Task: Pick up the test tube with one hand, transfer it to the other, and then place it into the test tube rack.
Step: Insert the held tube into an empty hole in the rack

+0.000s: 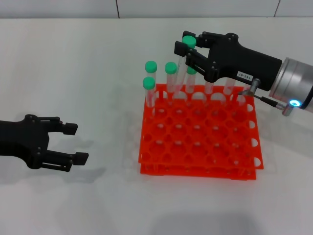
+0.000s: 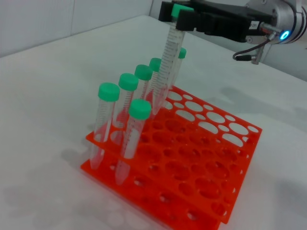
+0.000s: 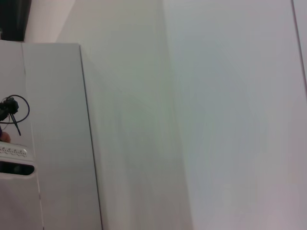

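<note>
Head view, right gripper pinching clear green-capped test tube, left gripper spread.

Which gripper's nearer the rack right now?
Right. The right gripper hangs over the test tube rack's back row, holding the test tube; the left gripper sits open, off to the rack's left.

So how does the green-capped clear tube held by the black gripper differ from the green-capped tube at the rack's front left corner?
The held clear plastic tube with the green cap is gripped near its cap by the right gripper; the front-left green-capped tube stands free, touched by nothing. The held tube rides higher above the orange-red rack; the corner tube sits down through both tiers. Both lean slightly and look alike. The left gripper is open, off to the side.
</note>
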Robot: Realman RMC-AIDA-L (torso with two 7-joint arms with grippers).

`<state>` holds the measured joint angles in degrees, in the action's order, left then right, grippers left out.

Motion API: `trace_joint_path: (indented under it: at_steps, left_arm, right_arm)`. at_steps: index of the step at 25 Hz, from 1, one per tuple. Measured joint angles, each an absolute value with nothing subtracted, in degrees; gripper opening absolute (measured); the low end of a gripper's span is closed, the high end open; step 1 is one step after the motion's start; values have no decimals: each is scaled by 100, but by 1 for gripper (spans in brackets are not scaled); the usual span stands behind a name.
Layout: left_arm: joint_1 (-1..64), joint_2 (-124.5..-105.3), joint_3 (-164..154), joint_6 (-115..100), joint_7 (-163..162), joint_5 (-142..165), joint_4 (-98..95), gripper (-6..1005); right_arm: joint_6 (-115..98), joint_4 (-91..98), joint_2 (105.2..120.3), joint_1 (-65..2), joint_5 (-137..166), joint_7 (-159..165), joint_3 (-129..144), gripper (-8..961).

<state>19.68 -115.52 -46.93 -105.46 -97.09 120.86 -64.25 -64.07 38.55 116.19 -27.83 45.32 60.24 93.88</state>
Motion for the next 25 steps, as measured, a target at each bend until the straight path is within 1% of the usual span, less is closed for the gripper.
trace_joint_path:
  at_steps: [9, 25]
  left_arm:
    - [1969, -11562, -4697, -10541, -9648, 12085, -6301, 873]
    - [1968, -11611, -4714, -10564, -9644, 12084, -6290, 872]
  right_arm:
    - [-6050, 3800, 11619, -2813, 3773, 5490, 10082, 267]
    - [-5990, 3680, 11619, -2806, 3511, 5439, 10358, 267]
